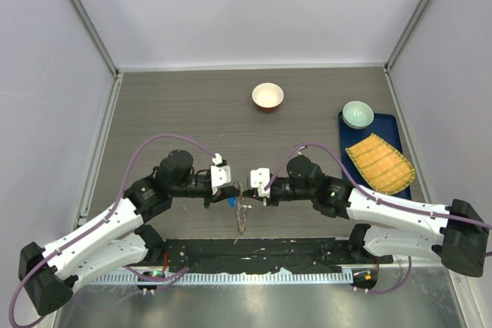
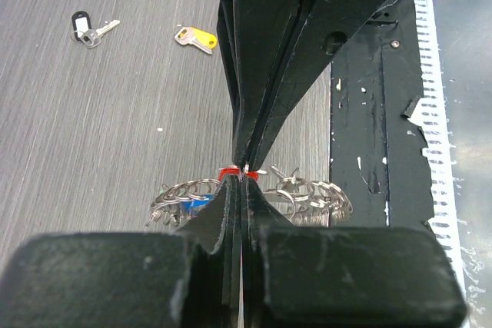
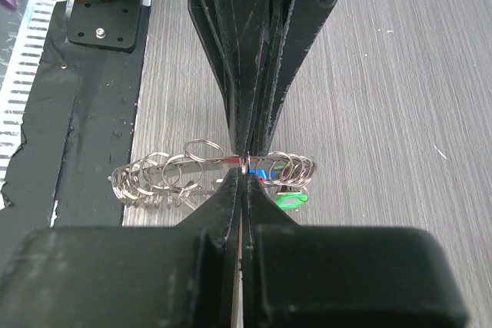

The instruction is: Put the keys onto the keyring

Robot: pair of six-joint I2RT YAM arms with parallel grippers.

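Your left claw (image 2: 244,170) and right claw (image 3: 244,163) are each clamped tight on the keyring (image 3: 165,178), which hangs between them above the middle of the surface (image 2: 92,128) by its near edge. A black key (image 2: 86,30) and a yellow key (image 2: 194,38) lie loose nearby.

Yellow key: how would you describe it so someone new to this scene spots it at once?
In the left wrist view, look at the grey table, towards the upper left corner. Two loose keys lie there, apart from each other; the yellow key is the right-hand one. Its yellow head sets it apart from the black key.
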